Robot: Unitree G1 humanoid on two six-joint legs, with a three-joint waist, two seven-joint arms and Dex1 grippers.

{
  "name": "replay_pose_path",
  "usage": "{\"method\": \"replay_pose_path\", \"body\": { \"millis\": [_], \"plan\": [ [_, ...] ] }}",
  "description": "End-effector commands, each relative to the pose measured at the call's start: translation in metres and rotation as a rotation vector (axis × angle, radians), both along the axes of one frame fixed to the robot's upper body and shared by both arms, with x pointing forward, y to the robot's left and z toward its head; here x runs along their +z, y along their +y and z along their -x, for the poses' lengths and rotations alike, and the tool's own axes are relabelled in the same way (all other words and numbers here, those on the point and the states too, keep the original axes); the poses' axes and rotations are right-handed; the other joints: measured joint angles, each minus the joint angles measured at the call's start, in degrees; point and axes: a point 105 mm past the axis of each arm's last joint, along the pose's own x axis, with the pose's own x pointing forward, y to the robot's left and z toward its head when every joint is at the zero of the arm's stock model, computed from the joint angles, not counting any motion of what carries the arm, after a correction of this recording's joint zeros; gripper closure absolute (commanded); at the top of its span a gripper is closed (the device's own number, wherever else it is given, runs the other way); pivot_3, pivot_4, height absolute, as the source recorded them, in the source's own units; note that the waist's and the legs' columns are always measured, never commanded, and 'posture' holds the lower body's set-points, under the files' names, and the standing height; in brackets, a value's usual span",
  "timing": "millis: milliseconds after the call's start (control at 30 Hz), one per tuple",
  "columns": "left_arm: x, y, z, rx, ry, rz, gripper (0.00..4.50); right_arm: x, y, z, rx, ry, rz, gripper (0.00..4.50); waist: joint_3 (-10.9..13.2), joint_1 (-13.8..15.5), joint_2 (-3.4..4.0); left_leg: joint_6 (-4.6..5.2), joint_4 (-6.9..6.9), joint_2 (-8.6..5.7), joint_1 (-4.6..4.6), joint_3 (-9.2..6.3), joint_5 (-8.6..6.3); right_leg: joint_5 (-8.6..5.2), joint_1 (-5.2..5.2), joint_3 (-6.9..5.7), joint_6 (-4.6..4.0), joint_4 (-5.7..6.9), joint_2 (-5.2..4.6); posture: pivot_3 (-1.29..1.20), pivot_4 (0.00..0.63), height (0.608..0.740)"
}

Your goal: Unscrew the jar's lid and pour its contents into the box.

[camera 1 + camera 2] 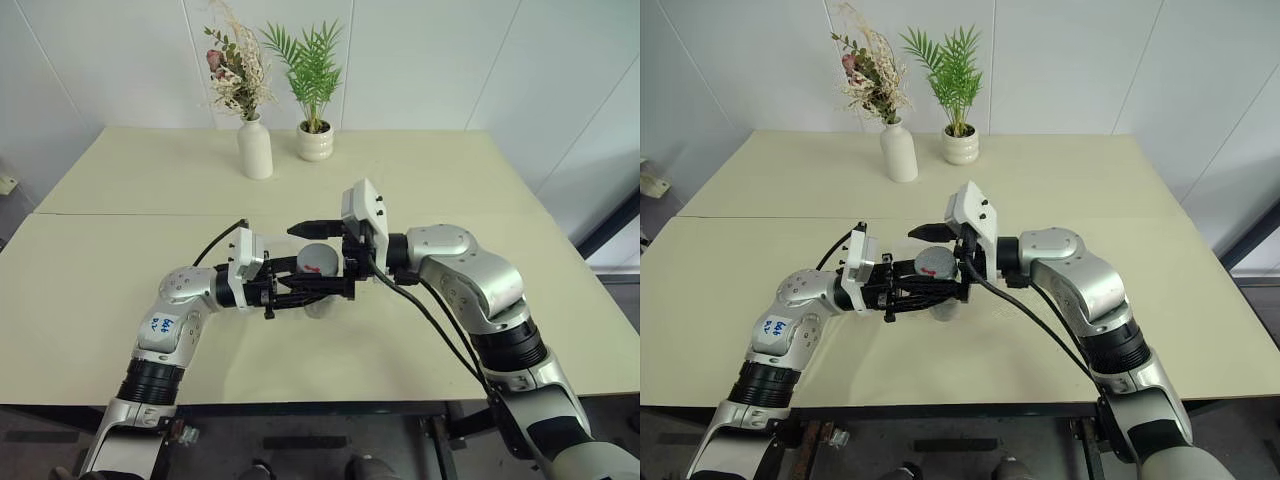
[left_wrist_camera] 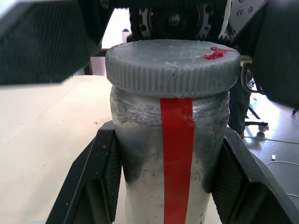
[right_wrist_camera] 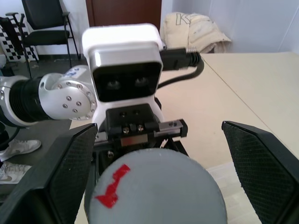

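Left wrist view shows my left gripper (image 2: pixel 170 186) clamped on the jar (image 2: pixel 170 154), 1 black finger pressed to each side of its silver body, a red stripe running down between them. I hold it upright above the table (image 1: pixel 120 300), in front of my chest. The lid (image 2: pixel 173 65) sits on top with its red mark. My right gripper (image 3: pixel 154 172) stands wide apart, 2 fingers flanking the lid without touching. Behind stand a white vase (image 1: pixel 254 148) and a plant pot (image 1: pixel 315 141).

A pale table (image 1: pixel 120 290) bears a vase (image 1: pixel 254 148) and plant pot (image 1: pixel 315 141).
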Motion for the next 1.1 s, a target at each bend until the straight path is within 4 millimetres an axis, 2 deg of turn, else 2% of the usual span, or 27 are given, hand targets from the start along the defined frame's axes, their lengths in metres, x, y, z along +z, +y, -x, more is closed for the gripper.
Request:
{"method": "replay_pose_path", "body": {
  "millis": [33, 467, 633, 900, 1100],
  "plan": [
    [0.016, -0.005, 0.004, -0.027, -0.072, 0.016, 2.37, 0.012, 0.0, 0.002, 0.01, -0.06, -0.023, 0.0, 0.0, 0.0, 0.0, 0.0, 0.01, 0.0, 0.0, 0.0, 0.0, 0.0, 0.0, 0.0, 0.0, 0.0, 0.0, 0.0, 0.15, 0.74],
    [0.014, 0.005, 0.004, 0.012, -0.07, 0.008, 2.37, 0.026, -0.022, -0.002, -0.055, -0.082, -0.051, 0.0, 0.0, 0.0, 0.0, 0.0, 0.01, 0.0, 0.0, 0.0, 0.0, 0.0, 0.0, 0.0, 0.0, 0.01, 0.0, 0.0, 0.15, 0.74],
    [0.014, 0.008, 0.002, 0.028, -0.073, 0.008, 2.37, 0.025, -0.028, -0.003, -0.071, -0.082, -0.047, 0.0, 0.0, 0.0, 0.0, 0.0, 0.01, 0.0, 0.0, 0.0, 0.0, 0.0, 0.0, 0.0, 0.0, 0.01, 0.0, 0.0, 0.15, 0.74],
    [0.013, 0.015, 0.001, 0.054, -0.075, 0.001, 2.37, 0.024, -0.048, -0.003, -0.122, -0.083, -0.016, 0.0, 0.0, 0.0, 0.0, 0.01, 0.01, 0.0, -0.01, 0.0, -0.01, 0.0, 0.0, 0.0, 0.0, 0.0, 0.0, 0.0, 0.15, 0.74],
    [0.011, 0.018, -0.001, 0.065, -0.066, 0.001, 2.37, 0.024, -0.051, 0.013, -0.077, -0.056, -0.013, 0.0, 0.0, 0.1, 0.0, 0.01, 0.01, 0.0, -0.01, 0.01, -0.01, 0.0, 0.0, 0.01, 0.0, -0.01, 0.0, 0.0, 0.15, 0.74]
  ]
}}
